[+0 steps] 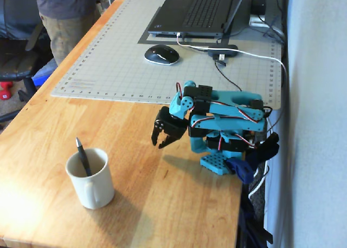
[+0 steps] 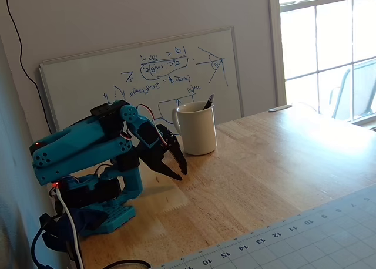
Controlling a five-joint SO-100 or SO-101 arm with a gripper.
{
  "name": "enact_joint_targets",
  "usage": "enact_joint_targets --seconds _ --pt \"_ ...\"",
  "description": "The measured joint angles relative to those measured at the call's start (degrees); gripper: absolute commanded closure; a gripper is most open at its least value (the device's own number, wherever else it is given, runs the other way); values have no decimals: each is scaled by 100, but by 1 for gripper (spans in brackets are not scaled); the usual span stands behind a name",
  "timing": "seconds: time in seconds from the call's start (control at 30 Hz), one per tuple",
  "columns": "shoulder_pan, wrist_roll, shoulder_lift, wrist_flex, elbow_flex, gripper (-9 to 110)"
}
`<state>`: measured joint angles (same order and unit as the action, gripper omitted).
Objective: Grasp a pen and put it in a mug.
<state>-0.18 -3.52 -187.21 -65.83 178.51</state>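
The off-white mug (image 1: 93, 187) stands upright on the wooden table, handle toward the camera; it also shows in the other fixed view (image 2: 197, 131). The dark pen (image 1: 82, 155) stands inside it, leaning on the rim, its top end sticking out (image 2: 208, 101). The blue arm is folded low over its base. My gripper (image 1: 159, 144) hangs a hand's width right of the mug in this fixed view, just above the table, jaws slightly apart and empty. In the other fixed view the gripper (image 2: 175, 170) is just left of the mug, not touching it.
A grey cutting mat (image 1: 119, 58) carries a laptop (image 1: 198, 10), a mouse (image 1: 161, 54) and a USB hub (image 1: 222, 50). A whiteboard (image 2: 141, 75) leans on the wall behind the mug. A person (image 1: 65, 15) stands at the table's far left edge.
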Motion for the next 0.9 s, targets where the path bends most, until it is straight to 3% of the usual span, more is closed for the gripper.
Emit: enact_joint_targets --seconds 0.9 --pt "229 44 -308 -141 0 101"
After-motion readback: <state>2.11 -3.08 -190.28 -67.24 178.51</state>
